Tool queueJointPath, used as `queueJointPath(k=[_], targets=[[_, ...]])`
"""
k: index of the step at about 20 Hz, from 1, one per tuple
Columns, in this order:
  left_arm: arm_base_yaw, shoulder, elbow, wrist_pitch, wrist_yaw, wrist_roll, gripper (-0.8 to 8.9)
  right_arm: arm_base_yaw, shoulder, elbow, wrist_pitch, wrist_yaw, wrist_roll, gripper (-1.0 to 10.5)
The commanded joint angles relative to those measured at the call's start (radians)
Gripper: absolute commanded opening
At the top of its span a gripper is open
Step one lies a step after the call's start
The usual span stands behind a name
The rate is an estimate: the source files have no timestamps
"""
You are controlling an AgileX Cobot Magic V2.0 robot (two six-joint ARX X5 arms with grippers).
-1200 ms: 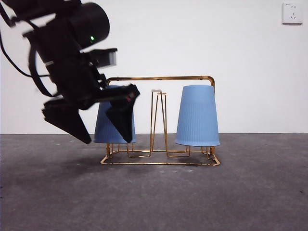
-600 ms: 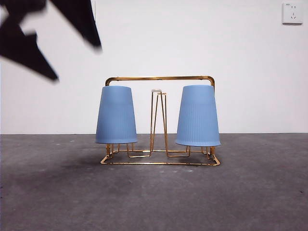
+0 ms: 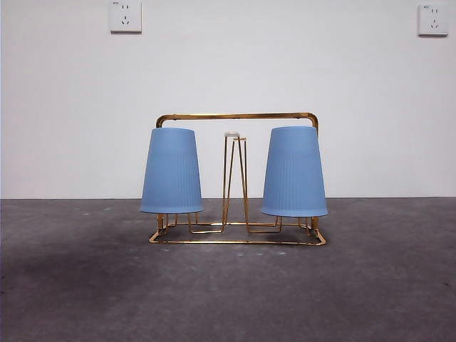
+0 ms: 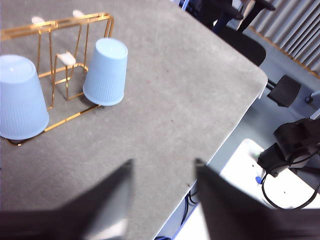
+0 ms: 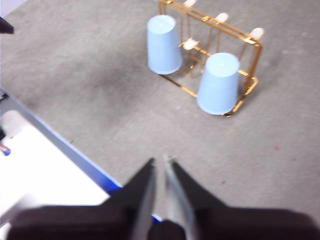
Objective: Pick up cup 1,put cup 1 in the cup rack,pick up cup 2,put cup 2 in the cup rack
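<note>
**Both cups on rack, arms clear**

Cup rack (image 3: 237, 178) sits mid-table on the grey mat, gold wire, arched handle frame across the top. Two blue ribbed cups hang upside down on its prongs: left cup (image 3: 172, 171) at one end, right cup (image 3: 293, 172) at the other, mouths down just above the base wire. Centre prongs (image 3: 235, 178) between them are bare, white tips showing. Cups well apart, not touching each other.

Left gripper (image 4: 162, 195) is high above the table near its edge, well away from the rack, camera tilted down at the mat. Jaws about half open, nothing between them. Rack and both cups visible off to the side in its view.

Right gripper (image 5: 160, 172) is also raised and pulled back, over the table's near edge, pointing toward the rack from a distance. Jaws nearly closed, just a thin slit between them, holding nothing.

Neither arm shows in the front view. Two wall sockets (image 3: 125, 16) on the white wall behind.
</note>
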Motion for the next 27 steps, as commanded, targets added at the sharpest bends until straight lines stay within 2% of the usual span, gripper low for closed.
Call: queueJointPath(k=[1,18,20,23,25,27], targets=[[-0.001,0.000,-0.002,0.002,0.005,-0.006,-0.08,0.000,0.010,-0.006,-0.024,-0.027,-0.002,-0.1],[-0.001,0.001,-0.002,0.007,-0.001,0.000,0.00,0.000,0.023,-0.006,-0.023,-0.032,0.016,0.0],[0.000,0.001,-0.002,0.021,-0.041,0.022,0.00,0.000,0.023,-0.006,-0.023,-0.032,0.016,0.0],[0.000,0.013,-0.002,0.019,-0.050,0.021,0.00,0.000,0.023,-0.006,-0.023,-0.032,0.016,0.0],[0.000,0.028,-0.002,0.028,-0.053,0.060,0.00,0.000,0.023,-0.006,-0.023,-0.032,0.016,0.0],[0.000,0.053,-0.003,0.095,-0.055,0.138,0.00,0.000,0.023,-0.006,-0.023,-0.032,0.016,0.0]])
